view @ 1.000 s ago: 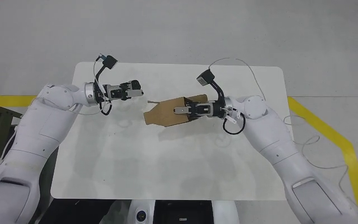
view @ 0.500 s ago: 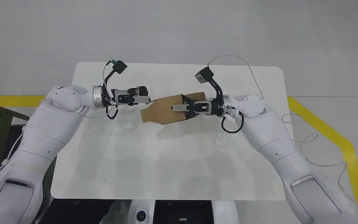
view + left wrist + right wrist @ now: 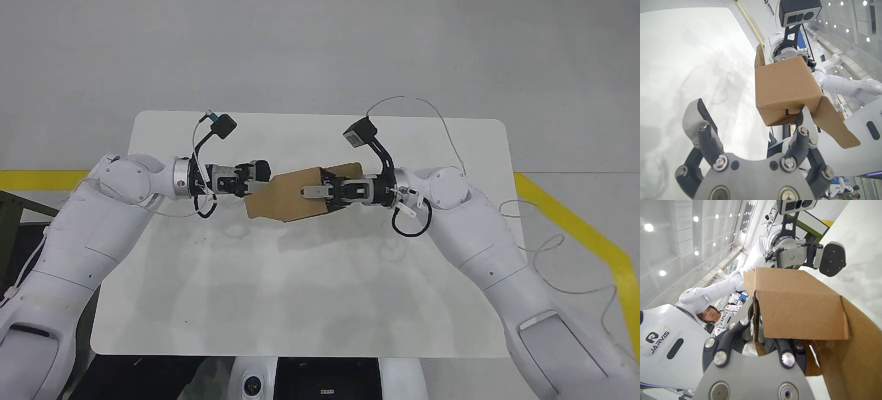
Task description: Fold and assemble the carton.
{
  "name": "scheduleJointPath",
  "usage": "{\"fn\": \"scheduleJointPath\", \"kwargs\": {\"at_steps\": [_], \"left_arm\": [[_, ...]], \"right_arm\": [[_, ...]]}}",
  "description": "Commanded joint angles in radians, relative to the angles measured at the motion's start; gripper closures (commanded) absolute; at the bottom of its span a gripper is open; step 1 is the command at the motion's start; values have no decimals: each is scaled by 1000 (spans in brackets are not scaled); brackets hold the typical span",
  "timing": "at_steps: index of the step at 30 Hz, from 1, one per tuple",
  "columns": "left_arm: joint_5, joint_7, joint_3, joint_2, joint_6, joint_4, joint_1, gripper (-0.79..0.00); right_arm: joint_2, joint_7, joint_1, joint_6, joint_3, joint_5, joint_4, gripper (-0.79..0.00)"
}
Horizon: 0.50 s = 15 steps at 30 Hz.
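Observation:
A brown cardboard carton [image 3: 290, 196] hangs above the middle of the white table [image 3: 300, 300], partly squared up with loose flaps at both ends. My right gripper [image 3: 323, 190] is shut on the carton's right end; in the right wrist view a carton [image 3: 798, 306] wall runs down between its fingers [image 3: 785, 349], which are mostly hidden. My left gripper [image 3: 258, 176] stands open at the carton's left end. In the left wrist view one of its fingertips [image 3: 804, 115] touches the carton [image 3: 783, 89] at the end opening, beside a hanging flap [image 3: 831, 123]. The other finger [image 3: 702, 111] is off to the side.
The bare table top spreads around and below the arms. Thin cables [image 3: 420, 108] loop above the right arm. Yellow floor tape [image 3: 570, 215] runs beyond the table's right edge.
My left arm has moved right, from well clear of the carton up to its left end. The right gripper has carried the carton slightly left and up.

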Motion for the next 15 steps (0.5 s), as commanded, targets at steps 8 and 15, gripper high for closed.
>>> {"fn": "scheduleJointPath", "kwargs": {"at_steps": [8, 15], "left_arm": [[6, 3, 2, 0, -3, -6, -3, -785], [4, 2, 4, 1, -2, -8, -5, -785]], "right_arm": [[-5, -2, 6, -2, -14, 7, 3, 0], [-6, -1, 8, -1, -21, 11, 3, 0]]}}
